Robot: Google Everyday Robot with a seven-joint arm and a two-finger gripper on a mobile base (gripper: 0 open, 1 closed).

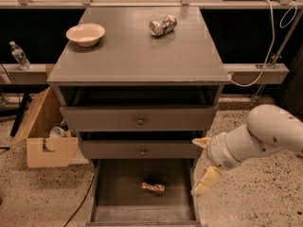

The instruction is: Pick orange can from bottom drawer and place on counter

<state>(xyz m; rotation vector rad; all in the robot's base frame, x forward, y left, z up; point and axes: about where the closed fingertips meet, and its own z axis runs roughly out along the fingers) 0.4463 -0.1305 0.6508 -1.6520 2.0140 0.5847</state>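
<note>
The orange can [153, 187] lies on its side on the floor of the open bottom drawer [118, 186], near the middle. My gripper [203, 161] hangs at the drawer's right side, just outside its wall and above can height, to the right of the can. Its two cream fingers [206, 180] are spread apart and hold nothing. The counter [137, 51] is the grey cabinet top above.
A silver can [163, 25] lies at the counter's back right and a white bowl [85, 34] at its back left. The two upper drawers stand slightly open. A cardboard box [45, 136] sits left of the cabinet. A water bottle [19, 56] stands on the left ledge.
</note>
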